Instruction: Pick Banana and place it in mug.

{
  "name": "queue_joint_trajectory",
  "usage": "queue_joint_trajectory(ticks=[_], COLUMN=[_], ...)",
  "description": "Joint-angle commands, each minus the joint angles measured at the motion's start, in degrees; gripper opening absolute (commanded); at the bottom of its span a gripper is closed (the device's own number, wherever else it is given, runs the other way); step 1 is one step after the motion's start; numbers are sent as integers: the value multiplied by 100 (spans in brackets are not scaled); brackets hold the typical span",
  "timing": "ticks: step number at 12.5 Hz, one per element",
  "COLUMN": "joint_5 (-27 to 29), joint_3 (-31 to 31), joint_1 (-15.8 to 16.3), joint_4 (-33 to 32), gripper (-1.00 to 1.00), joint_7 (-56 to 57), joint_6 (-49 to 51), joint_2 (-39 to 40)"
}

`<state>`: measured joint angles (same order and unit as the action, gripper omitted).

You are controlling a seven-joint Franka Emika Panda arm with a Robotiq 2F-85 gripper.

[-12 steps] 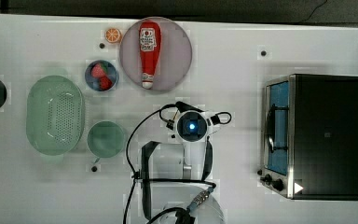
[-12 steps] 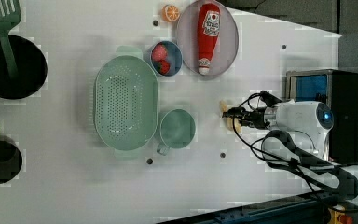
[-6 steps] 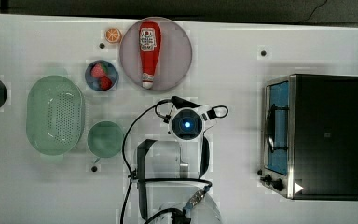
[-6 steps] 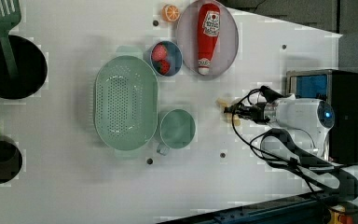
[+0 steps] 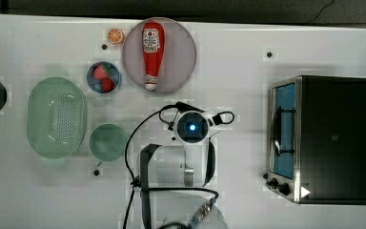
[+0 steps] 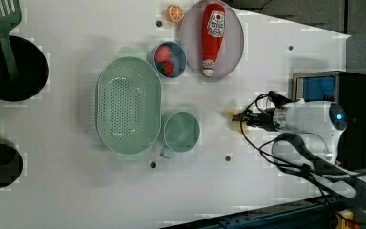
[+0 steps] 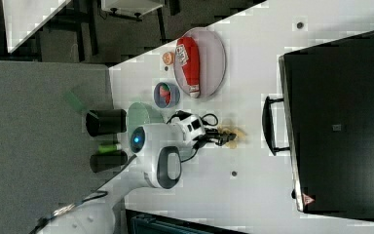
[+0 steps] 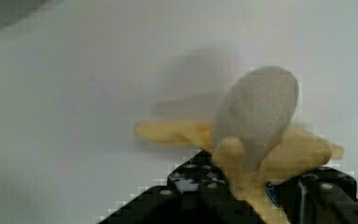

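Your end effector has barely moved in the left view since 1 second ago, fingers clamped on the banana. The mug sits farther left on the bench; carry it there.

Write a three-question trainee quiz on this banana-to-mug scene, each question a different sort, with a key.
1. True or false: the banana already lies in the mug.
2. Multiple choice: what lies on the round plate? A) a ketchup bottle B) strawberries C) an orange slice
3. Fill in: in the top view, the mug stands right of the green ____.

Key
1. False. The hand is closed on the banana, over the table between mug and toaster oven.
2. A, the ketchup bottle.
3. colander.
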<state>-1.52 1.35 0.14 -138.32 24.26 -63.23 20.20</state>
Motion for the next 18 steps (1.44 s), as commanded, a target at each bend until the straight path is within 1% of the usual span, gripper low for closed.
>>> queue_joint_trajectory(ticks=[1, 3, 5, 7, 9, 12, 15, 18], joint_5=[117, 117, 117, 121, 277, 802, 803, 803], joint_3=[51, 88, 44, -66, -261, -747, -1403, -1962], joint_1=[-69, -82, -65, -33, 40, 178, 286, 311], joint_4=[361, 742, 1217, 1613, 1793, 1803, 1763, 1491], gripper=[-28, -28, -28, -28, -28, -28, -28, -28], joint_7=[93, 95, 93, -25, -200, -1076, -2472, -3492], joint_6=[1230, 2445, 3411, 4061, 4494, 4519, 4406, 3755], joint_2=[-1233, -1792, -2190, -2446, -2563, -2582, -2480, -2286])
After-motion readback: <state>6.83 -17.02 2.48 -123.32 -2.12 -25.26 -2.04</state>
